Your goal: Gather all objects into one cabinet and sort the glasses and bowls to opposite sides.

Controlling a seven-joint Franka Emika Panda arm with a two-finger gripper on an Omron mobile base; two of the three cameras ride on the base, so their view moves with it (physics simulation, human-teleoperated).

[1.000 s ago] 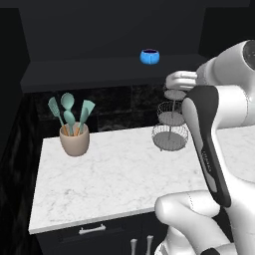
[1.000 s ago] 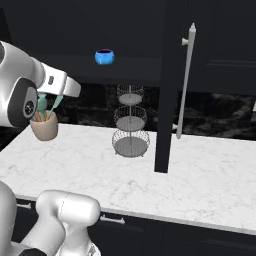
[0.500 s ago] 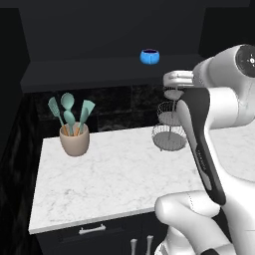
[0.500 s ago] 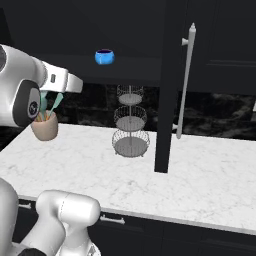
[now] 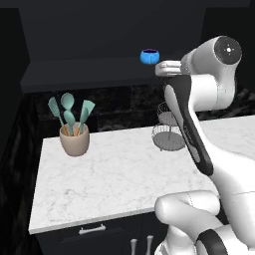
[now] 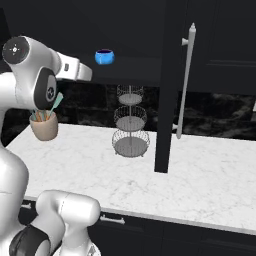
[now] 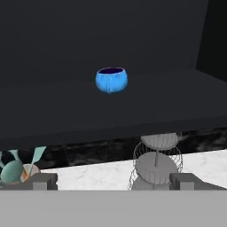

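Observation:
One of the glasses, a small bright-blue cup (image 5: 149,56) (image 6: 104,56) (image 7: 111,80) with a dark purple inside, stands upright on the long dark shelf board (image 5: 84,72) (image 6: 142,64) (image 7: 48,106) of the black open-fronted cabinet. My gripper (image 7: 114,182) is open and holds nothing. It faces the cup from in front, a little above shelf height and well short of it. The arm's white hand end (image 5: 168,67) (image 6: 76,70) hangs in the air beside the shelf edge. The bowl is out of view.
A beige pot of teal utensils (image 5: 74,140) (image 6: 44,127) stands on the white marble counter (image 5: 109,174) (image 6: 200,175). A three-tier wire stand (image 5: 168,135) (image 6: 130,127) (image 7: 156,165) sits below the shelf. A black door with a long silver handle (image 6: 186,80) juts out on the right.
The hand has risen and moved closer to the shelf edge near the blue cup. The cup has not moved, and the gripper has stayed open.

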